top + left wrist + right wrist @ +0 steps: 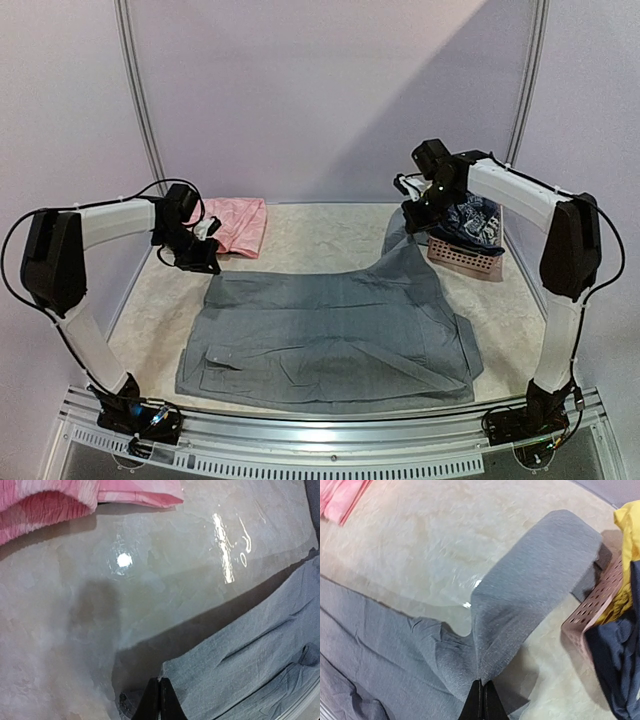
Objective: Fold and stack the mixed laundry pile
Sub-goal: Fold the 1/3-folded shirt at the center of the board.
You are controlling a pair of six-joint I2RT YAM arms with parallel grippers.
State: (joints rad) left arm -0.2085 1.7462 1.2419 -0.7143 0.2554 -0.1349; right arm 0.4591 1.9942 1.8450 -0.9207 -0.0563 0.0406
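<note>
Right gripper [481,700]: my fingertips are pressed together on a fold of the grey shirt [330,340], holding one sleeve up off the table [310,235] so it rises in a band toward the basket.
Left gripper [160,700]: closed too, and it looks pinched on the shirt's far corner at my 10 o'clock. The cloth edge meets the tips, though I cannot see the grip itself clearly.
Grey shirt: spread wide across the middle of the table and down to 6 o'clock, mostly flat with some creases. Its near side is already folded in over its middle.
Pink garment [235,222]: lying at 10 o'clock near the back edge, apart from the shirt. It looks already folded, so I count it as the start of the stack.
Pink basket [465,258]: at 2 o'clock, just beside the raised sleeve.
Navy top [475,222]: heaped in the basket, unfolded.
Yellow piece [627,525]: in the basket as well, beside the navy.
Progress: early, I judge. One piece seems done, the shirt is laid out with its sleeve ready to go in, and the basket's contents are all left to fold and stack.
</note>
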